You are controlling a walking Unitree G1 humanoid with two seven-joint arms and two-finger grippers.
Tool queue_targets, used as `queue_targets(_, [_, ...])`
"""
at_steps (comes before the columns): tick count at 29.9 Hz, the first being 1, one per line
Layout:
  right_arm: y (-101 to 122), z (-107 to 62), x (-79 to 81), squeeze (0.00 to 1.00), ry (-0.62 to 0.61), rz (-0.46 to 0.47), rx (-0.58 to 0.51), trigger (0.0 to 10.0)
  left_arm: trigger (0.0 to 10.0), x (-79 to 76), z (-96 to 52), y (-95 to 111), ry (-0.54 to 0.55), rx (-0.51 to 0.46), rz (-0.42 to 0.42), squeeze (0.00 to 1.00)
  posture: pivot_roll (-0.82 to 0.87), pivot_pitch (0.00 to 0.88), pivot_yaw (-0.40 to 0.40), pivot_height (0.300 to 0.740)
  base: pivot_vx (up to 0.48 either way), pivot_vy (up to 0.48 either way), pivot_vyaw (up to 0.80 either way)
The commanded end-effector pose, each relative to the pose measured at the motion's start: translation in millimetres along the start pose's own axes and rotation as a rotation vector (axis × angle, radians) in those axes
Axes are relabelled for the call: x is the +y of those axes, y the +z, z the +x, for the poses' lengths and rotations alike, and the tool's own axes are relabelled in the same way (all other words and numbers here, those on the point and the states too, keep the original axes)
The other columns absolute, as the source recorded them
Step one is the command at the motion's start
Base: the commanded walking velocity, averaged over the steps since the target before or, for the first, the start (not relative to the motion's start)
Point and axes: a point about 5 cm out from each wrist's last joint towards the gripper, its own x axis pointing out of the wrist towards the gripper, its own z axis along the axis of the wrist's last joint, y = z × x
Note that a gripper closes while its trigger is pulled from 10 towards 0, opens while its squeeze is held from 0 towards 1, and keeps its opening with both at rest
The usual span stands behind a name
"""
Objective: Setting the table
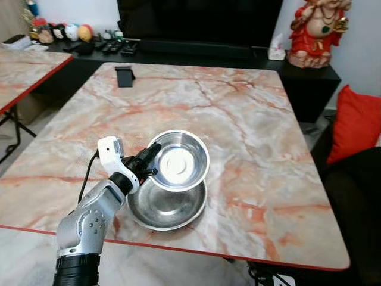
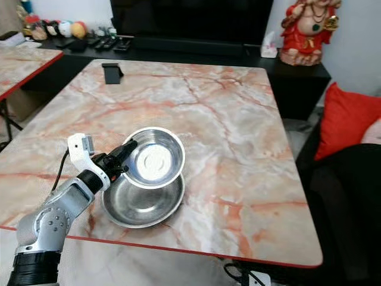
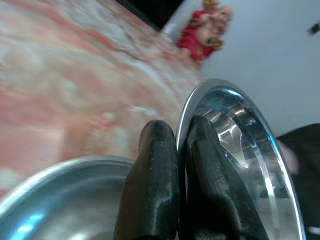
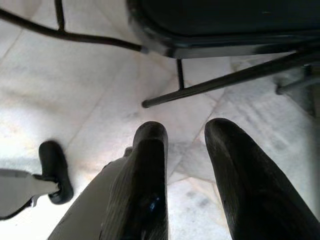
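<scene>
The marble-patterned table (image 1: 250, 119) with its red edge is stretching away beyond the left end effector (image 1: 150, 164), which is reaching in over the near edge. At the far side, well beyond the end effector, a black TV cabinet (image 1: 196, 56) is running along the wall, carrying a red figurine (image 1: 315, 30) at its right end. A red cushion (image 1: 356, 122) is lying off the table's right side, well apart from the end effector.

Just below the end effector, the larger steel bowl (image 1: 166, 208) is sitting flat on the table near the front edge. The smaller steel bowl (image 1: 177, 159) is being held tilted up above it, its open face turned toward the head camera and its lower rim hanging over the larger bowl (whether the two are touching there cannot be told). The left end effector is pinching that smaller bowl's rim on its left side; in the left wrist view one finger (image 3: 155, 180) is lying on the outside of the rim and the other inside the bowl, pressed close together on the thin metal.

A small black phone stand (image 1: 124, 76) is standing near the table's far left corner, well apart from the end effector.

The right end effector (image 4: 185, 137) is hanging beside the table over the pale tiled floor (image 4: 75, 90), its fingers spread apart with nothing between them
</scene>
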Motion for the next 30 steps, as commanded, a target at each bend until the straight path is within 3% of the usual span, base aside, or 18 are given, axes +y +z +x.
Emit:
queue_targets(1, [0, 0.0, 0.3, 0.0, 0.001, -0.001, 0.005, 10.0, 10.0, -3.8, -5.2, 10, -0.036, 0.003, 0.032, 0.0, 0.06, 0.0, -0.021, 0.74, 0.0, 0.0, 0.0])
queue_targets(8, [-1, -0.2, 0.4, 0.0, 0.002, -0.001, 0.006, 10.0, 10.0, -4.1, -11.2, 13, -0.024, 0.049, 0.056, 0.0, 0.06, 0.0, -0.019, 0.74, 0.0, 0.0, 0.0])
queue_targets(15, [-3, -0.4, 0.5, 0.0, 0.003, -0.005, 0.012, 10.0, 10.0, 3.3, -15.2, -1, 0.031, 0.201, 0.128, 0.0, 0.06, 0.0, -0.017, 0.74, 0.0, 0.0, 0.0])
queue_targets(30, [-2, -0.2, -0.3, 0.0, -0.001, -0.003, 0.012, 10.0, 10.0, 20.0, -24.8, 5, 0.146, 0.179, 0.117, 0.0, 0.06, 0.0, -0.019, 0.74, 0.0, 0.0, 0.0])
